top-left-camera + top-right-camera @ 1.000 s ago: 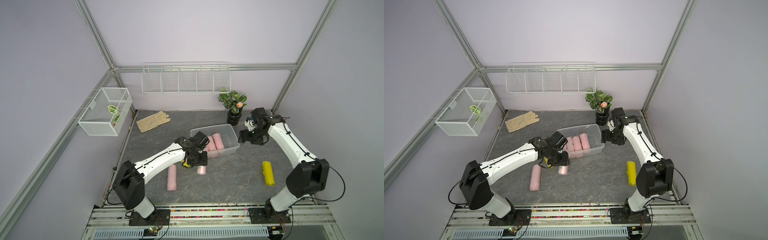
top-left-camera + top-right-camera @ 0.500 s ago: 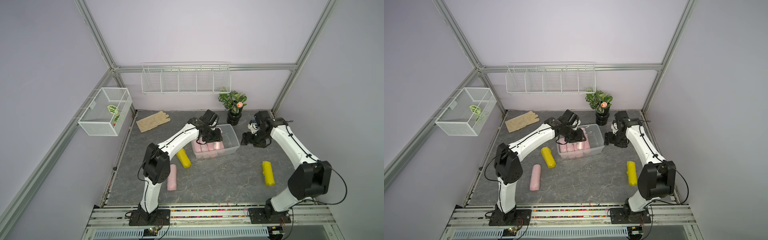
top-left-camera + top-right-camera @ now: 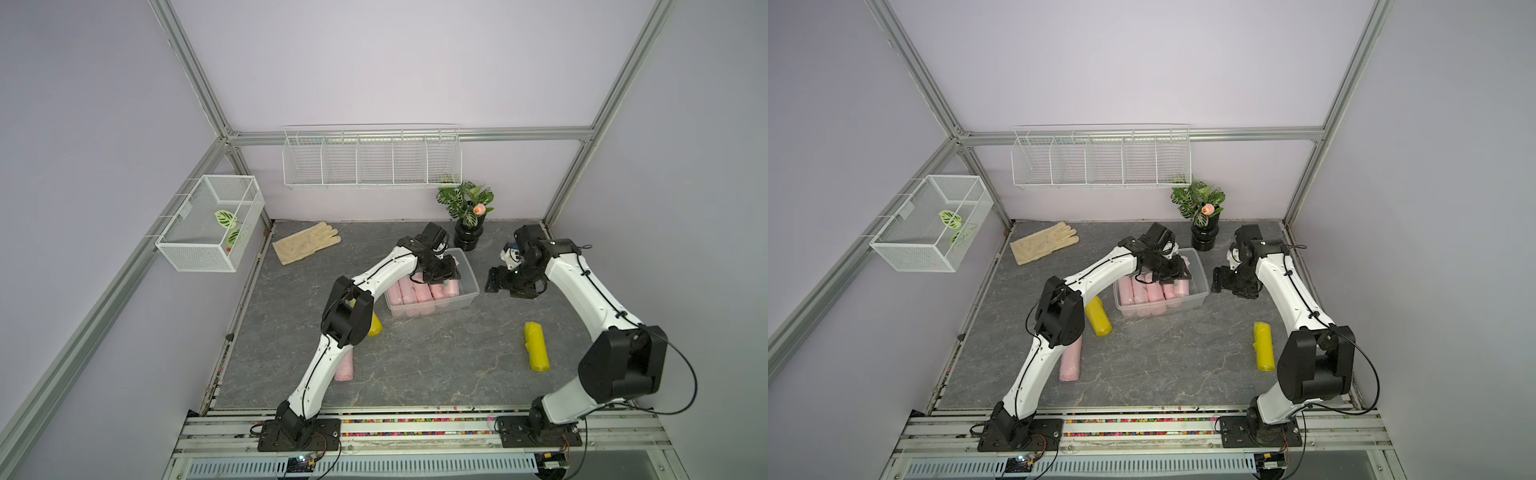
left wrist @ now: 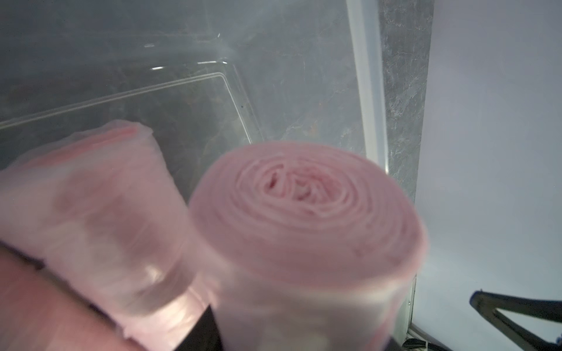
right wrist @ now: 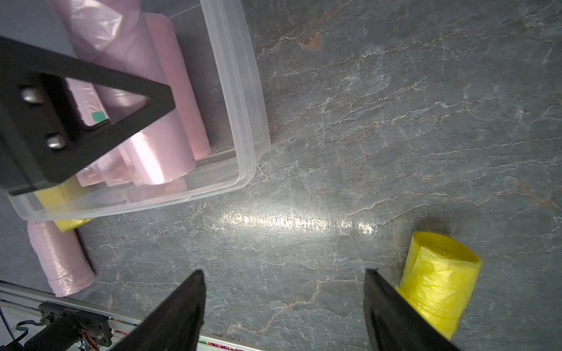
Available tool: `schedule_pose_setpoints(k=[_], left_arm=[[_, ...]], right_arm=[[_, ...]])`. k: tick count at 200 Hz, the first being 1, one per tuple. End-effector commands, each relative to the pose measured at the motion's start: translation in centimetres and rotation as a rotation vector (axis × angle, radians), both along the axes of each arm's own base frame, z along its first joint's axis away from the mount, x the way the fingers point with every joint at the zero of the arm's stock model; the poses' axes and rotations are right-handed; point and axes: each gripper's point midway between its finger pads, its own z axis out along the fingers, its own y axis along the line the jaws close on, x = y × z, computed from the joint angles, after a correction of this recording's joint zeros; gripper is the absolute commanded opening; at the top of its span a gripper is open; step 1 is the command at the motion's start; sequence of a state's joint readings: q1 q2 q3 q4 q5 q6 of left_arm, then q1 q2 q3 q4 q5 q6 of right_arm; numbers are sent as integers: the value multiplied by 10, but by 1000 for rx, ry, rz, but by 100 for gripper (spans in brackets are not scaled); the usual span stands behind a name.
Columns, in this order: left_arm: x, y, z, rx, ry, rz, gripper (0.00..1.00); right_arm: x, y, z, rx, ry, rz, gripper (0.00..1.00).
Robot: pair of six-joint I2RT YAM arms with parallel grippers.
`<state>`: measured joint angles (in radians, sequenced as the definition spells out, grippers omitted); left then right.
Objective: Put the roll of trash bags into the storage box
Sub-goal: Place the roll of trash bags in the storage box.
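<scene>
Left wrist view: left hand [image 3: 440,272] clamped on pink roll [image 4: 304,212], low inside clear box [image 3: 470,272] beside packed rolls [image 3: 415,293]. Lay it flat in bare strip at box's 3 o'clock side, then release. Right hand [image 5: 282,273] apart, empty, 3 o'clock.

A robot lab cell: plain lilac wall panels [image 3: 374,62], silver aluminium frame struts [image 3: 188,66], white-and-black robot arms [image 3: 320,365] bolted to a metal base rail [image 3: 415,432] beside a grey marbled counter [image 3: 436,361].
</scene>
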<state>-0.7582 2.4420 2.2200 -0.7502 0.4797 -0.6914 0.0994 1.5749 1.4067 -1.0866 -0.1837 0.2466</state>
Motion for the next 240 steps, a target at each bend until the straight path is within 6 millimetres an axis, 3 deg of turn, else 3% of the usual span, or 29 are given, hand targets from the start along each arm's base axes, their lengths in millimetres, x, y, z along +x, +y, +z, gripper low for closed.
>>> schedule_pose_setpoints(k=[1, 54, 153, 206, 240], left_arm=[[12, -17, 20, -100, 0, 34, 50], [14, -14, -10, -50, 65, 91, 52], [12, -3, -31, 28, 84, 117, 58], [13, 2, -20, 43, 54, 118, 60], [15, 8, 16, 12, -26, 133, 62]], right_arm=[[-5, 0, 4, 12, -18, 4, 83], [-8, -2, 5, 15, -23, 1, 83], [-13, -3, 7, 18, -34, 2, 83], [-14, -2, 9, 21, -41, 8, 83], [-14, -2, 10, 24, -43, 7, 83]])
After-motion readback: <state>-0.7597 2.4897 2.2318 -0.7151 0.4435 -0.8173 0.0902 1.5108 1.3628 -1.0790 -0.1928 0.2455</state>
